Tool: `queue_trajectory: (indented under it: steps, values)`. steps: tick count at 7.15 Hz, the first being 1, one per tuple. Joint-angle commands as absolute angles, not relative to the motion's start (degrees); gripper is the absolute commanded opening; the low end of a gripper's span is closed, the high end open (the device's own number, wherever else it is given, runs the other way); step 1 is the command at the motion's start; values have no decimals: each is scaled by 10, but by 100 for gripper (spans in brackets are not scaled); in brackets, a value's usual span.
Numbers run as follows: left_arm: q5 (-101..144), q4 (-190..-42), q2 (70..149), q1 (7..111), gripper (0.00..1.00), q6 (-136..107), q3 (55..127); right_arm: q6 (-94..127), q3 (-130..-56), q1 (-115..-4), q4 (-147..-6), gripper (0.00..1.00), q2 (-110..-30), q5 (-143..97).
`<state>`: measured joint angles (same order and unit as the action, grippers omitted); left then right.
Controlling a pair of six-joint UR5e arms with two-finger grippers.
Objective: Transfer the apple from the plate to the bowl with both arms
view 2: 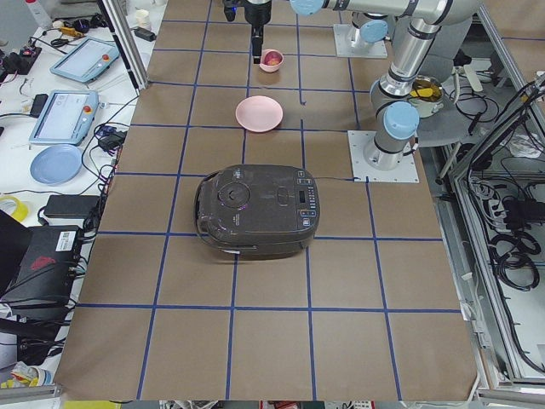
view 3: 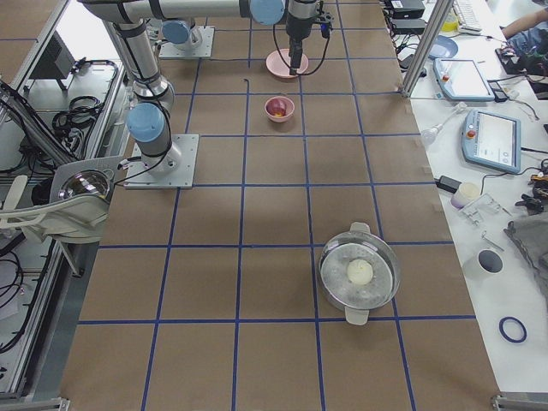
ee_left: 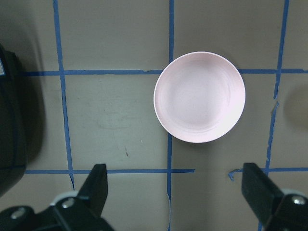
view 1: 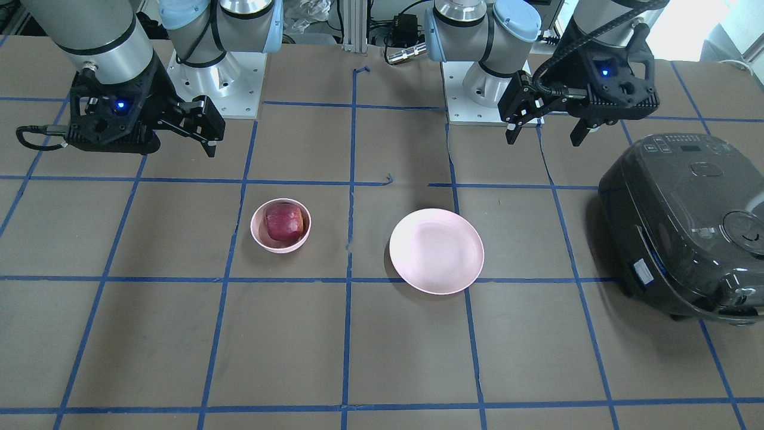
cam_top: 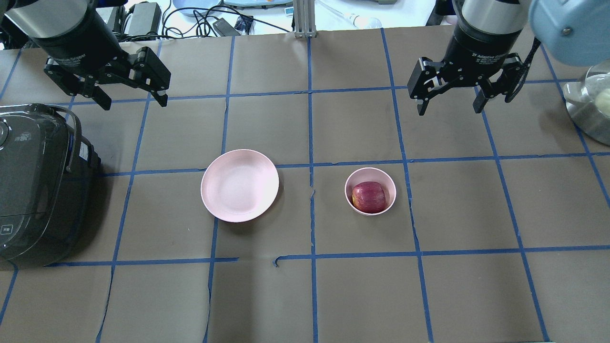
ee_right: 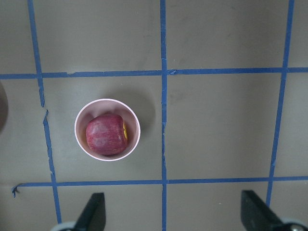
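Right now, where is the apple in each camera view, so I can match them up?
Front-facing: apple left of centre.
Overhead: apple right of centre.
Exterior left: apple at top, centre.
Exterior right: apple upper centre.
Left wrist: not in view.
Right wrist: apple left of centre.
Landmark: the small pink bowl holding it.

- Light bright and even, from overhead; all views sharp.
- Soft, short shadows beside plate (cam_top: 239, 185) and cooker (cam_top: 33, 190).
- Glare on cooker lid in front-facing view; that view's top right corner overexposed.
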<state>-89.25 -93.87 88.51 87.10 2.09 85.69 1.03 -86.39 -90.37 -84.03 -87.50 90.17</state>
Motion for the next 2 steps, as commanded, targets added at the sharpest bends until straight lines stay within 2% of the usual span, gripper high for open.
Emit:
queue_trajectory:
  steps: [1, 2]
  values:
    - [-893, -939, 886, 871, 100, 20, 857, 11, -864, -903, -839, 100, -875, 903]
    - [-894, -939, 886, 871, 100, 21, 857, 10, -864, -903, -840, 100, -875, 902]
